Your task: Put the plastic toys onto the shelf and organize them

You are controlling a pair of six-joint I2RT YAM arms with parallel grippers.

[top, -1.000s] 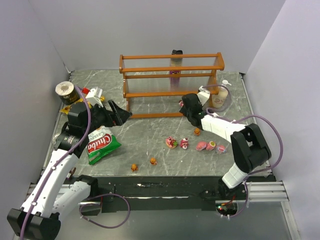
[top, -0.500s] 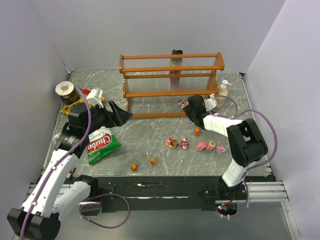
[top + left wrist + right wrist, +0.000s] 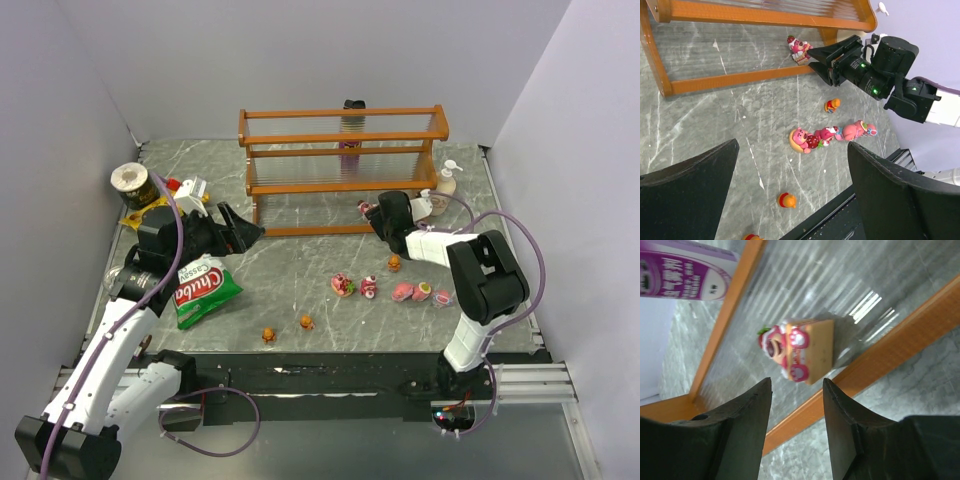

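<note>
The shelf [image 3: 343, 165] stands at the back of the table, its orange frame [image 3: 740, 80] crossing the left wrist view. A pink toy [image 3: 797, 351] sits on the bottom clear tier [image 3: 805, 295], also visible as the small pink figure [image 3: 365, 208] [image 3: 798, 49]. My right gripper [image 3: 374, 217] [image 3: 796, 385] is open just in front of it, with nothing between its fingers [image 3: 840, 415]. Several pink toys [image 3: 403, 292] [image 3: 805, 139] and three orange toys [image 3: 306, 322] [image 3: 787, 200] lie on the table. My left gripper [image 3: 245, 230] [image 3: 792, 145] hovers wide open and empty left of the shelf.
A green chip bag [image 3: 205, 288] lies under my left arm. A can [image 3: 130, 180] and small packets [image 3: 190, 188] sit at the far left. A purple box [image 3: 351, 130] [image 3: 685, 272] stands behind the shelf, and a soap bottle [image 3: 443, 183] is at its right end.
My right arm's elbow has swung toward the shelf while its gripper stayed by the bottom tier, a little nearer the right post. The left arm has not moved.
</note>
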